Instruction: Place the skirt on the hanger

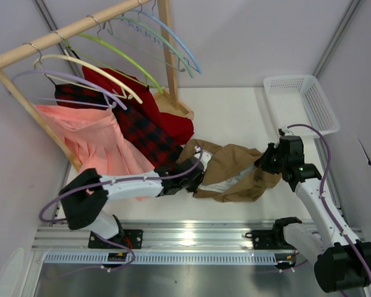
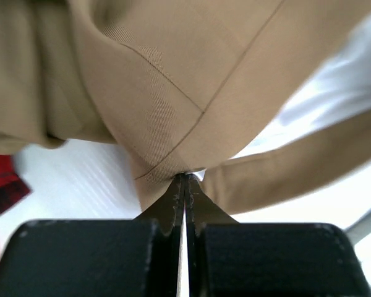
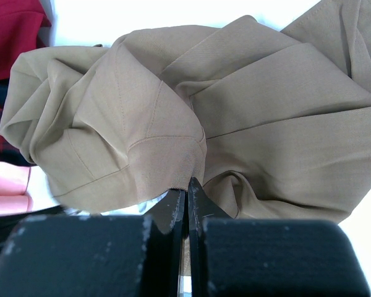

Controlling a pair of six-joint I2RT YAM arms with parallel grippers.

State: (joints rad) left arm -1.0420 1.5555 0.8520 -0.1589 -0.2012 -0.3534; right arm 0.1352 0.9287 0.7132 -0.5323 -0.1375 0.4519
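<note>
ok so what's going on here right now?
Both arms have hold of the tan skirt, which lies crumpled on the table. The left end effector is shut on one edge of the fabric and the right end effector is shut on the opposite side. The sage-green hanger hangs on the rack, so the skirt is not on it yet.

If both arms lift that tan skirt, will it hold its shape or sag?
Probably sag: the skirt lies crumpled in loose folds between the left pincer and right pincer. It looks thin, so likely light. Gripped only at small pinches, it might slip.
</note>
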